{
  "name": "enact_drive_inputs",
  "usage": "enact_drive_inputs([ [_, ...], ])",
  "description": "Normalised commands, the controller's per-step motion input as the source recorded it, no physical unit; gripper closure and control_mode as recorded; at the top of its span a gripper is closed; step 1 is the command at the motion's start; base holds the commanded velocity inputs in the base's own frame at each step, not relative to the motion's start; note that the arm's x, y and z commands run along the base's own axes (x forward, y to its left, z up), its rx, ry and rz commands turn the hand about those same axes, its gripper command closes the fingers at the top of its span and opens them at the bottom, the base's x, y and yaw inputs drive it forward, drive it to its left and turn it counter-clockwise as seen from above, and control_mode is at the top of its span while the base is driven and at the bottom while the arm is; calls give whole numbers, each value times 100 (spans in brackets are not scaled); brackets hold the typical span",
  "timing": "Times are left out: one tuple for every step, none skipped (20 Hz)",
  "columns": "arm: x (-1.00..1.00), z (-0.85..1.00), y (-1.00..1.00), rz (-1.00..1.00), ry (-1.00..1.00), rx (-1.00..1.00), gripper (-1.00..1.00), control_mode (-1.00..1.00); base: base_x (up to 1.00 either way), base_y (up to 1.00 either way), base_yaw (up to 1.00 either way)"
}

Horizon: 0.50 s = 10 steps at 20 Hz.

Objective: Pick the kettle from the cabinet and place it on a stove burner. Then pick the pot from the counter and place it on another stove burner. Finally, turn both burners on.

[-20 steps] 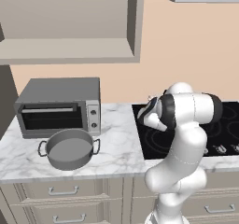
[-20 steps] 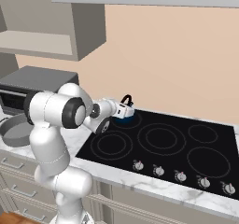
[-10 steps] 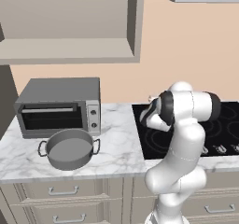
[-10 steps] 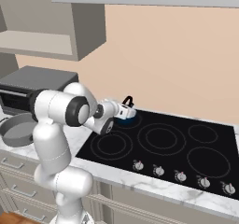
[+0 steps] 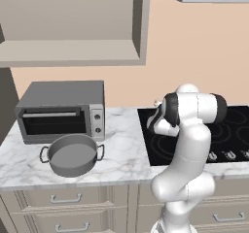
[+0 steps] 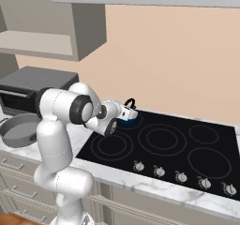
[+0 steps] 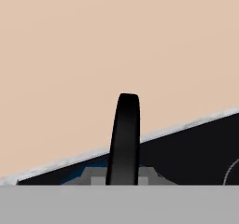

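Hand view shows the kettle's black handle (image 7: 123,139) rising dead ahead of the fingers, the blue body low between them and the wall beyond. From the right base view, the gripper (image 6: 127,113) sits closed about that handle, the kettle (image 6: 128,120) down at the cooktop's (image 6: 206,149) back left burner, out of the cabinet (image 5: 73,52). Well to the left of the hand, the pot (image 5: 72,154) waits on the counter (image 5: 121,154). Release, the pot's move and both knobs appear to remain.
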Motion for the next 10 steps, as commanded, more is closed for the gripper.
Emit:
enact_drive_inputs([
  [17, -28, 0, 0, -6, 0, 100, -100, 0, 0, 0],
  [16, -28, 0, 0, -6, 0, 100, -100, 0, 0, 0],
  [17, -27, 0, 0, -5, 0, 100, -100, 0, 0, 0],
  [18, -28, 0, 0, -5, 0, 100, -100, 0, 0, 0],
  [18, -28, 0, 0, -5, 0, 100, -100, 0, 0, 0],
  [16, -27, 0, 0, -5, 0, 100, -100, 0, 0, 0],
  [10, -30, 0, 0, -4, 0, 100, -100, 0, 0, 0],
  [9, -28, 0, 0, -3, 0, 100, -100, 0, 0, 0],
  [5, -26, 0, 0, -5, 0, 100, -100, 0, 0, 0],
  [2, -27, 1, 0, -6, 0, -100, -100, 0, 0, 0],
])
